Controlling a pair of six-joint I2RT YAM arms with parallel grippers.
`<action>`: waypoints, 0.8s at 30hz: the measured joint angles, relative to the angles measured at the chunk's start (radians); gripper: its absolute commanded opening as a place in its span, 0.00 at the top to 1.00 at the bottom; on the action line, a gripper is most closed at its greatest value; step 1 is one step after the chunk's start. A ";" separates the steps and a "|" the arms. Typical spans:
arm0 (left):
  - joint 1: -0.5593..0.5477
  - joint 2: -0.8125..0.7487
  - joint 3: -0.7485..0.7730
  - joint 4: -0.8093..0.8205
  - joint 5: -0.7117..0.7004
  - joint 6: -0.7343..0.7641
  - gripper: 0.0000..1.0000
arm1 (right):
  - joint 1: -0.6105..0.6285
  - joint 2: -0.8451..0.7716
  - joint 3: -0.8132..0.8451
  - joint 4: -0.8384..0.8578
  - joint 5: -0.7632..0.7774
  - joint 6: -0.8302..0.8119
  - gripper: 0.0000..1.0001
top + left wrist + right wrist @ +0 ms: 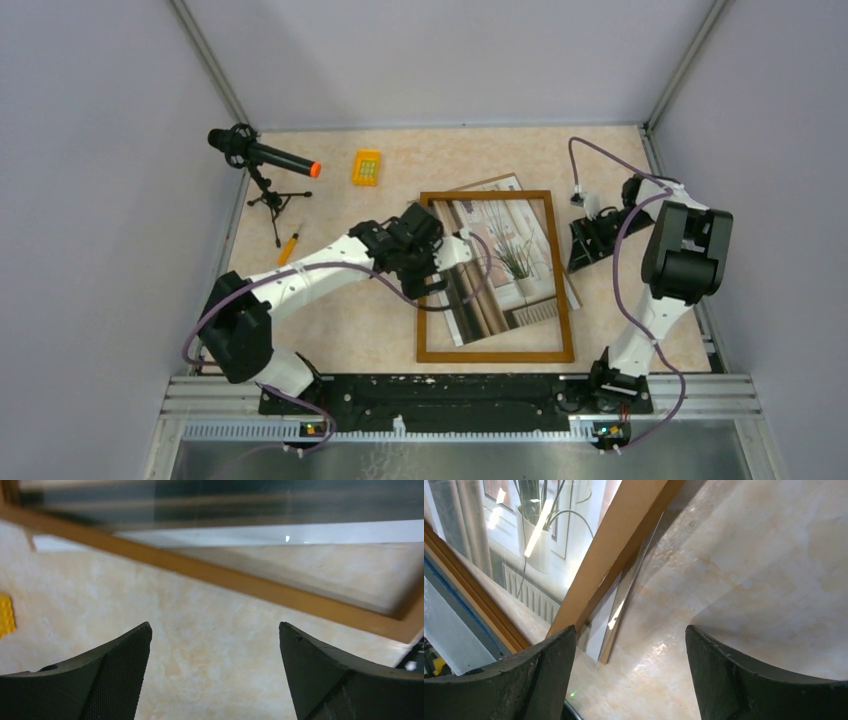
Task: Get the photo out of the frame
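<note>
Left gripper point(432, 262) spread wide, empty; right gripper point(583, 243) likewise. Photo point(500, 262), spiky plant in white pot, lies skewed under brown-rimmed frame point(495, 356) on table point(340, 330), right of centre, corners poking out. Grippers low at frame's left and right rims.

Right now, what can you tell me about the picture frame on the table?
The frame is a big rectangle with a thin brown wooden rim, lying flat on the table. Its pane looks shiny. The photo lies crooked beneath it, poking out past the top and right rim. The open left gripper hangs near its left rim, not gripping it.
</note>
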 measured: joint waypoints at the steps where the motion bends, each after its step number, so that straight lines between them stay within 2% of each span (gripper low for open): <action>1: -0.053 -0.007 -0.001 -0.002 0.013 -0.005 0.01 | 0.000 -0.006 -0.013 0.003 -0.001 0.005 0.21; 8: -0.304 0.072 0.002 0.021 0.142 -0.061 0.01 | -0.001 -0.032 -0.052 0.021 -0.006 0.041 0.24; 17: -0.535 0.181 0.002 0.184 0.077 -0.155 0.02 | -0.060 -0.041 -0.051 0.036 0.001 0.068 0.29; 21: -0.581 0.250 0.005 0.232 0.055 -0.169 0.12 | -0.072 -0.041 -0.052 0.042 0.013 0.069 0.33; 24: -0.594 0.312 0.022 0.238 0.047 -0.183 0.23 | -0.072 -0.041 -0.061 0.061 0.029 0.070 0.40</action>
